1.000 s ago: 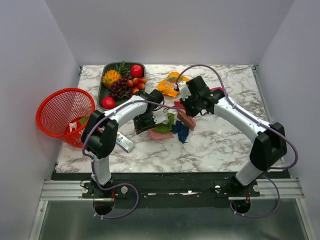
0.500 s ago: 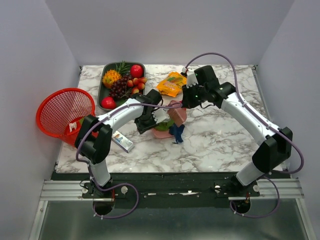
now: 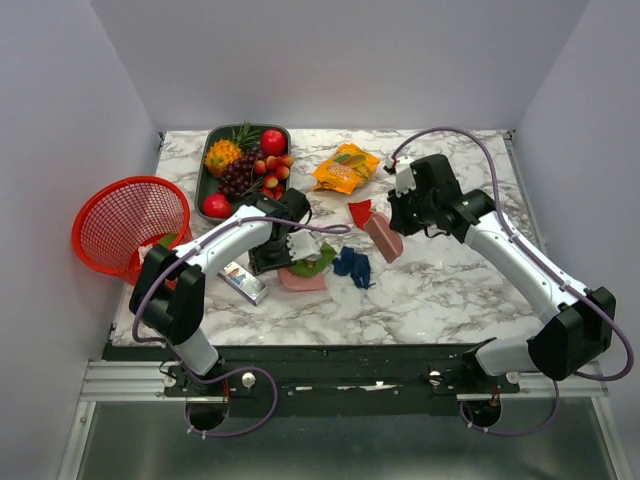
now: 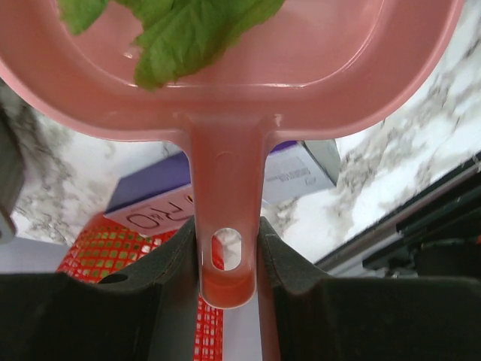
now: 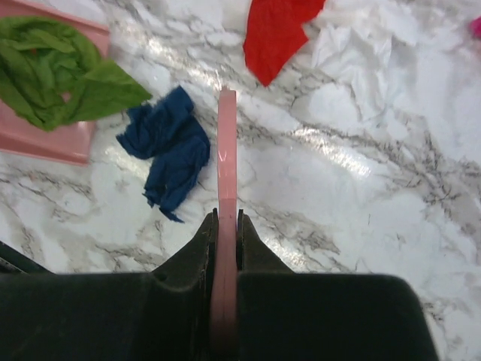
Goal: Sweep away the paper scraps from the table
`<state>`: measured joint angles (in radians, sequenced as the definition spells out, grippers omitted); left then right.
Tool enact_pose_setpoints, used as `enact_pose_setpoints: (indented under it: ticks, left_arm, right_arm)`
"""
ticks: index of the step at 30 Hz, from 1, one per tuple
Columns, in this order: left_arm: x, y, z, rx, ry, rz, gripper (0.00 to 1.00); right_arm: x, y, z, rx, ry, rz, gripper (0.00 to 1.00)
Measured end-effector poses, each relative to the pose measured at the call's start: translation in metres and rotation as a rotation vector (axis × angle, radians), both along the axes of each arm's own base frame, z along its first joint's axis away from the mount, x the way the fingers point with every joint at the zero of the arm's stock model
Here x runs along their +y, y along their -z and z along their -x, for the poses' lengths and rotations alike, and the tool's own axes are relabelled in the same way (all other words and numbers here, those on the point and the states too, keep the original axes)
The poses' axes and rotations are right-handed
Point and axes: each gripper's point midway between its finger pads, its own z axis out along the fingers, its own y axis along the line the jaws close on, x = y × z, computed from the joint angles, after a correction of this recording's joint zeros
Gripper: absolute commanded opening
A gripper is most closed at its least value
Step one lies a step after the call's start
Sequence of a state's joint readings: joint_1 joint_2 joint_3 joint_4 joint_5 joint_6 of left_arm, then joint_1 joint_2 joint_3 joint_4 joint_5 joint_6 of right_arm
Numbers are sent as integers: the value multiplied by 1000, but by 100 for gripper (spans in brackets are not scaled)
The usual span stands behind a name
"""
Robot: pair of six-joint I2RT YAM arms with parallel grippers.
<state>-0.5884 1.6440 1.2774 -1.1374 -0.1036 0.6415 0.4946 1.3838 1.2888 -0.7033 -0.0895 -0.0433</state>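
My left gripper [image 3: 272, 254] is shut on the handle of the pink dustpan [image 3: 303, 279], which is held above the table [image 3: 440, 285]. A green scrap [image 3: 315, 262] lies in the pan. In the left wrist view my left gripper [image 4: 228, 235] clamps the pan's handle [image 4: 227, 180], with the green scrap [image 4: 180, 30] above. My right gripper [image 3: 398, 222] is shut on a pink flat sweeper [image 3: 383, 238], held edge-on in the right wrist view [image 5: 226, 165]. A blue scrap [image 3: 352, 265] lies between pan and sweeper. A red scrap [image 3: 360, 212] lies beyond the sweeper. A magenta bit [image 5: 476, 26] shows at the frame edge.
A dark fruit tray [image 3: 208, 160] stands at the back left, with an orange snack bag [image 3: 345, 167] beside it. A red mesh basket [image 3: 130, 222] hangs off the left edge. A small purple box [image 3: 243, 283] lies left of the dustpan.
My right arm has pulled back to the right with the sweeper, uncovering the red scrap. My left arm has drawn the dustpan and green scrap left and nearer; the blue scrap stays on the table.
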Motion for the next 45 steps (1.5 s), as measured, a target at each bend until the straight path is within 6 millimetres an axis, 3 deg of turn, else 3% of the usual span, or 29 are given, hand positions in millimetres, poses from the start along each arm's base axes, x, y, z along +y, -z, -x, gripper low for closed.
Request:
enact_pose_setpoints:
  ticks: [3,7,12,18,23,29,33,45]
  left_arm:
    - [19,9,18,64,31,-77,0]
    - [22,14,27,100,49,-104,0]
    - [1,19,22,100,70,-91,0]
    - [-42,24,13,96,77,-29,0]
    - [-63,33,9,116,50,19,0]
    - [-81,36,10,131,7,102,0]
    - [-91,38,9,111,0,169,0]
    - [-93,37,12,19,13,394,0]
  right_arm:
    - [-7,25,13,60,-1,33,1]
    - [-14,47,26,120,6,59,0]
    - [-16,70,37,183,19,63,1]
    - [16,77,37,278,-21,-57,0]
    - [36,76,24,312,-41,-117,0]
    - [39,70,24,310,-40,-136,1]
    - [31,61,21,254,-22,-114,1]
    - [-8,37,33,39,-62,-1,1]
